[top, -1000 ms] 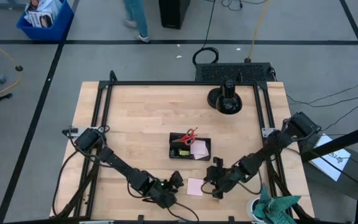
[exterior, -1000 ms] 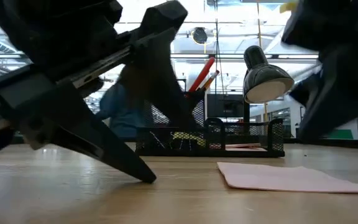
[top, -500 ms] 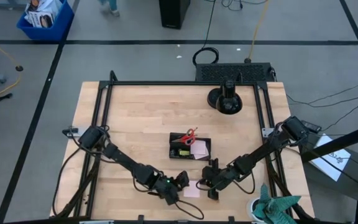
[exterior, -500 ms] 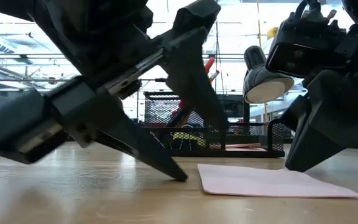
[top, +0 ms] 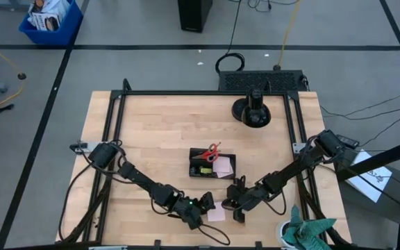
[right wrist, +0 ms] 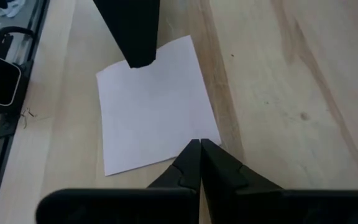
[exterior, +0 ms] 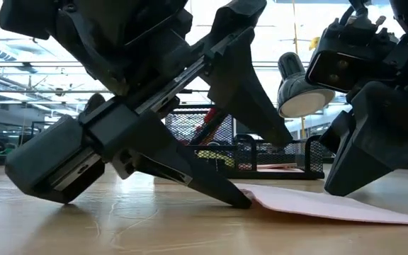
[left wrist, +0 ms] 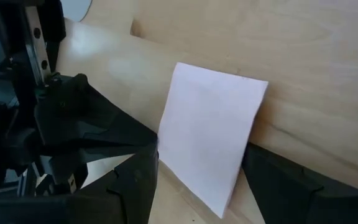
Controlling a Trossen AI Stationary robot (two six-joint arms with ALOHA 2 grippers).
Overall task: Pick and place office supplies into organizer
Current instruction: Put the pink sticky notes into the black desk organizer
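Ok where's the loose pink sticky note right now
In the high view the pink sticky note lies flat near the table's front edge, just in front of the organizer, between the left gripper and right gripper.

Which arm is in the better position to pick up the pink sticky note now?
Left, probably. The left pincer is open, one tip at the edge of the pink sticky note. The right pincer is shut, its tips only at the note's edge.

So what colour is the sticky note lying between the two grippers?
Pale pink sticky note; the high view shows it best.
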